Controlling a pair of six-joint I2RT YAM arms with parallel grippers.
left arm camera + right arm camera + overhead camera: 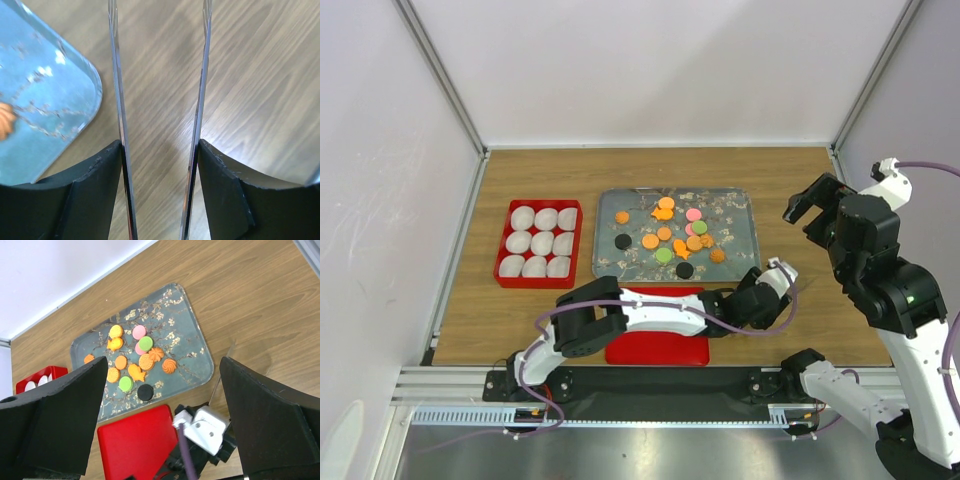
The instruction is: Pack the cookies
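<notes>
L gripper [158, 20]: fingers spread, empty, only bare table [250, 100] between them. Cookies [670, 235] lie on the tray [75, 85], off to the side of this gripper, beyond the finger at wrist-view left. Nearest orange cookie [5, 120] sits inside the tray corner. Cookies are flat, mostly round, so no long axis to align to. R gripper [808, 203] hangs released, raised, farther off. Treat the L arm as nearer; next move likely calls for a sideways shift over the tray.
</notes>
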